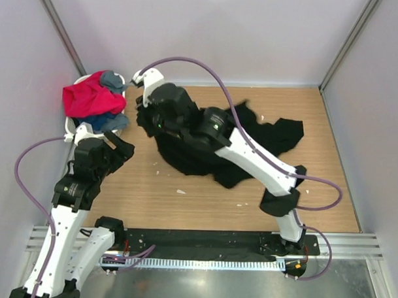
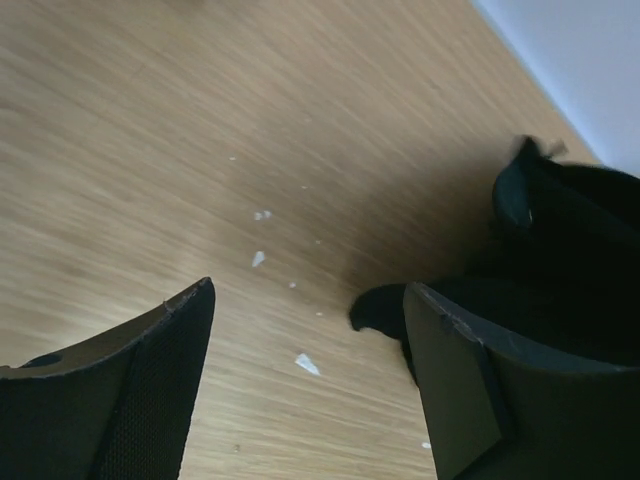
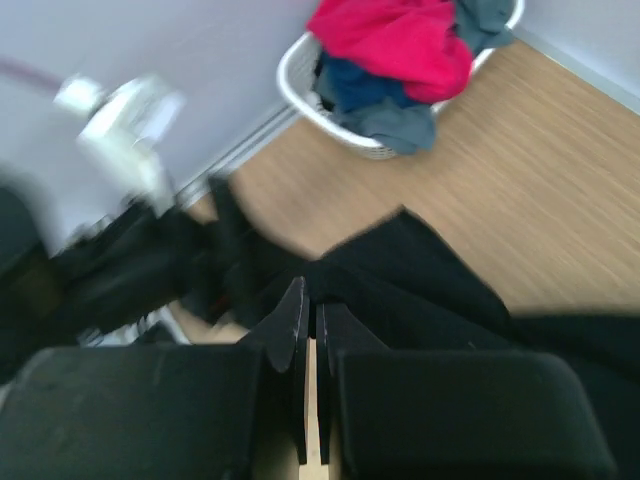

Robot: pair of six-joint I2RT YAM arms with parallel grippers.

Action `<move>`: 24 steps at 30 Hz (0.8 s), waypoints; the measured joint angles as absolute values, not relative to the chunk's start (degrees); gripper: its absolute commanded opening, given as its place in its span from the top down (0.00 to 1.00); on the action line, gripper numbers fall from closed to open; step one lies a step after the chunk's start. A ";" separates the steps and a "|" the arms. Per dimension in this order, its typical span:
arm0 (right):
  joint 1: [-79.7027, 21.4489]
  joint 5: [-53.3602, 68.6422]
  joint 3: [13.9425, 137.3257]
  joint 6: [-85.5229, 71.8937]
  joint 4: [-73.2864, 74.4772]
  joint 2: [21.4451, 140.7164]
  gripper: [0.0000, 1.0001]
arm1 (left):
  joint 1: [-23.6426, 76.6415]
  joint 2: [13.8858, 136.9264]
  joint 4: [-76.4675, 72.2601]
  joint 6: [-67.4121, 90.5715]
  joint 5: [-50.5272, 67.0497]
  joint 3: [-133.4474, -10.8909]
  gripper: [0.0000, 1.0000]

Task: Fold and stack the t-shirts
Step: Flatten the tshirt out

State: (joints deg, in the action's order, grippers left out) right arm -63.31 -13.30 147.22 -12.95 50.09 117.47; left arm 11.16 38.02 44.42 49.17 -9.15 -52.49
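Observation:
A large black t-shirt [image 1: 251, 141] lies crumpled across the middle and right of the wooden table. My right gripper [image 3: 312, 298] is shut on a fold of the black t-shirt [image 3: 430, 275], at the shirt's far left end [image 1: 146, 118]. At the table's left side my left gripper [image 2: 310, 290] stands open above bare wood, nothing between its fingers [image 2: 150, 380]; the black t-shirt [image 2: 570, 260] lies just past its right finger. Red-pink [image 1: 89, 99], grey [image 1: 113, 79] and blue [image 1: 105, 123] t-shirts are heaped in the basket.
The white laundry basket [image 1: 71, 125] stands in the far left corner against the wall, its rim [image 3: 292, 85] also in the right wrist view. Small white scraps [image 2: 306, 364] lie on the wood. Walls close the table on three sides.

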 measured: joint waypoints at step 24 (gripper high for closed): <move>-27.07 -31.27 72.20 -28.51 59.79 70.50 0.99 | 11.11 54.81 40.42 51.83 -13.10 -44.34 0.18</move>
State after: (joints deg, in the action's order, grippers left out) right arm -27.07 -31.27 72.20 -28.51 59.79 70.50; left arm 11.11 54.81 40.42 51.83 -13.10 -44.34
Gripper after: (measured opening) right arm 0.044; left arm 0.814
